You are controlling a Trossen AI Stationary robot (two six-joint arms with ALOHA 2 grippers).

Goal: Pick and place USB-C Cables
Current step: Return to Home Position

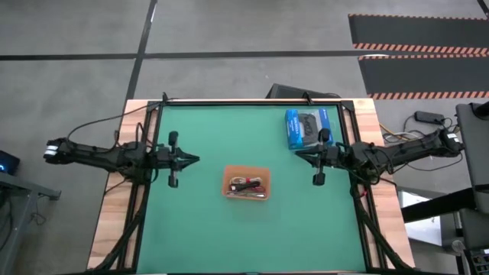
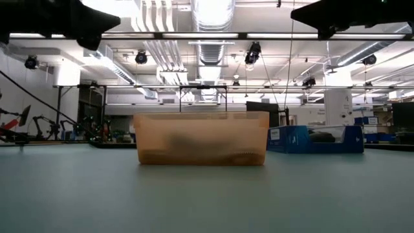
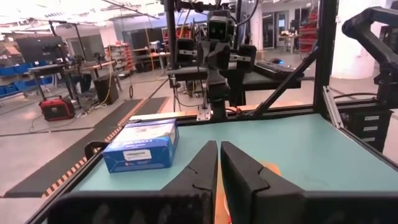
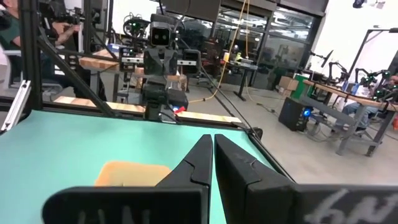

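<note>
While the USB-C cables [image 1: 248, 186] are lying heaped inside the orange tray [image 1: 228, 174], mostly along its length, left gripper [image 1: 195, 160] is hovering left of the tray, fingers pressed together, empty, right gripper [image 1: 299, 156] likewise on the tray's right.

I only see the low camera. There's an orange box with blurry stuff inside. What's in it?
Observer: From above, the orange tray holds the USB-C cables bunched together. I can make out reddish, white and dark strands.
Operator: Is any cable lying outside it?
Observer: I see none in the high view. The green mat shows only the tray and a blue box at the far right.
Operator: Where are the robot's hands?
Observer: The left gripper hangs to the tray's left and the right gripper to its right, beside the box. Both have their fingers shut on nothing.
</note>
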